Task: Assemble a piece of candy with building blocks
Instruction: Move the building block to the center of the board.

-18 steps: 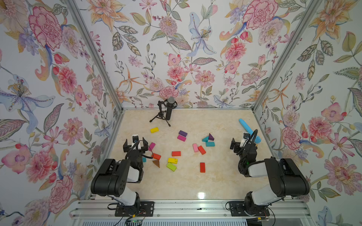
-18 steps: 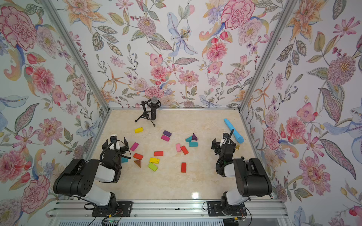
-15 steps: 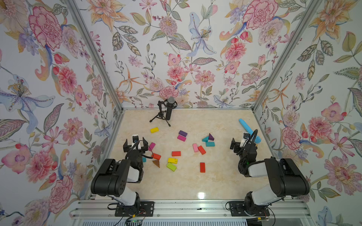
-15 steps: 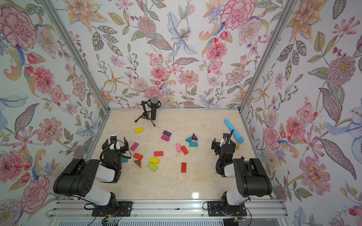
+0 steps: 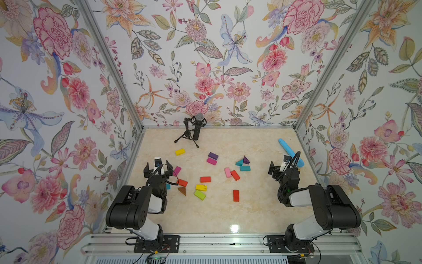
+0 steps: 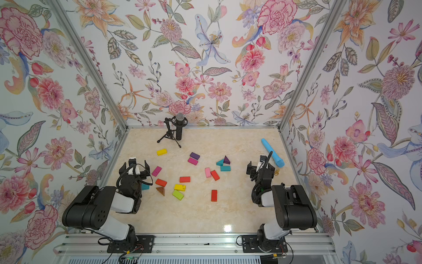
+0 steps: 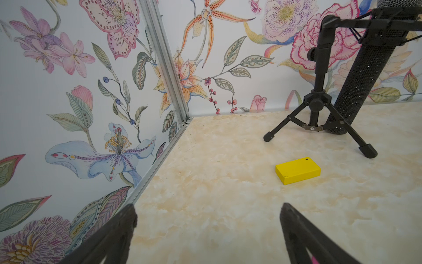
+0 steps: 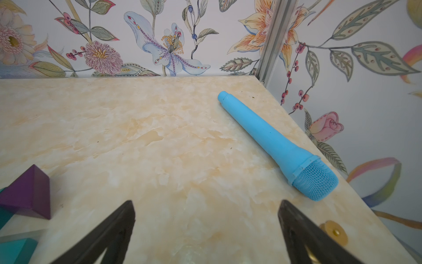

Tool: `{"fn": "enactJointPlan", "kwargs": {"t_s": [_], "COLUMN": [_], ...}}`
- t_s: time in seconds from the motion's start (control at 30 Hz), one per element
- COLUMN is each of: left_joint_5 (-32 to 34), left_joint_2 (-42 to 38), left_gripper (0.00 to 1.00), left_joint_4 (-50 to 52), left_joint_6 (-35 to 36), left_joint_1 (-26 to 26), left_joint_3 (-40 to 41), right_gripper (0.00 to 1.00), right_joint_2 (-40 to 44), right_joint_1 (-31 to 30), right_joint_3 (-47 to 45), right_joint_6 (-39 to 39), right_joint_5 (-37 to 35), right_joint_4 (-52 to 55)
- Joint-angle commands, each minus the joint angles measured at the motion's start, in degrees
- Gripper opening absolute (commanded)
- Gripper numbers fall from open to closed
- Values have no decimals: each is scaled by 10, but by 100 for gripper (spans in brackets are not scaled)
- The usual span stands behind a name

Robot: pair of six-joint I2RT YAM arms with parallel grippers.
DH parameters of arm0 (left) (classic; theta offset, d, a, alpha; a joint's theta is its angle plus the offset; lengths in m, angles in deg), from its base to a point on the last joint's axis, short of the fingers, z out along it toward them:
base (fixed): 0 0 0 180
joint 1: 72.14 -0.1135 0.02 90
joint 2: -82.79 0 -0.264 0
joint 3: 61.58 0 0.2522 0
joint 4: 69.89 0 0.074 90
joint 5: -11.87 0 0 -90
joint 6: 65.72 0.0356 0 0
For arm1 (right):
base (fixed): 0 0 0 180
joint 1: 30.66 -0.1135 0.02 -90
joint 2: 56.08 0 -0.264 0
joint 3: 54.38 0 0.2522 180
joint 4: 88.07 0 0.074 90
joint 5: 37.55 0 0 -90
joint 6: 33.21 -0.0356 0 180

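Note:
The building blocks lie loose across the middle of the marble floor in both top views: a yellow brick (image 5: 180, 151), purple brick (image 5: 213, 156), red brick (image 5: 236, 195), green brick (image 5: 200, 194) and brown triangle (image 5: 182, 191) among them. My left gripper (image 5: 158, 165) stands open at the left, beside a magenta brick (image 5: 177, 171); the left wrist view shows bare floor between its fingers (image 7: 208, 207) and the yellow brick (image 7: 298, 170) ahead. On the right, my right gripper (image 5: 283, 166) is open and empty (image 8: 206, 204), with the purple triangle (image 8: 27, 194) off to its side.
A black microphone on a tripod (image 5: 194, 132) stands by the back wall. A light-blue microphone (image 5: 290, 152) lies along the right wall, just ahead of the right gripper. A small gold disc (image 8: 334, 232) sits near the right edge. Floral walls close three sides.

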Motion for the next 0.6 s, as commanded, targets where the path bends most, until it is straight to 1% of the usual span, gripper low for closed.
{"fn": "enactJointPlan", "kwargs": {"t_s": [0.0,0.07,0.13,0.2,0.23,0.27,0.3,0.33,0.37,0.4,0.43,0.5,0.53,0.57], "left_joint_5": [-5,-15,-12,37,70,93,115,157,200,215,215,223,194,152], "left_joint_2": [-7,-9,-10,-29,-51,-78,-99,-120,-138,-154,-173,-196,-205,-210], "left_gripper": [99,99,99,99,99,99,99,99,99,99,99,99,99,99], "left_joint_4": [-2,5,0,24,56,92,116,149,193,244,317,470,552,605], "left_joint_6": [7,0,1,2,7,13,20,23,11,-8,-36,-104,-146,-168], "left_joint_1": [-6,-14,-13,1,13,24,36,57,75,90,101,119,120,121], "left_joint_3": [-11,-13,-11,-16,-24,-32,-38,-49,-62,-79,-106,-169,-204,-229], "right_gripper": [100,100,100,100,100,100,100,100,100,100,100,100,100,100], "right_joint_2": [1,1,2,3,9,23,30,41,55,62,68,91,109,129], "right_joint_1": [0,0,0,0,-8,-13,-16,-33,-46,-53,-60,-75,-88,-103], "right_joint_3": [-3,-3,-3,-4,1,6,10,23,38,46,55,87,105,119], "right_joint_6": [-5,-6,-6,-5,-5,-4,6,15,22,27,25,20,32,42], "right_joint_5": [-7,-6,-5,-7,-36,-45,-39,-75,-91,-94,-107,-130,-130,-134], "right_joint_4": [-22,-22,-22,-23,-15,11,19,50,93,114,139,227,274,311]}}
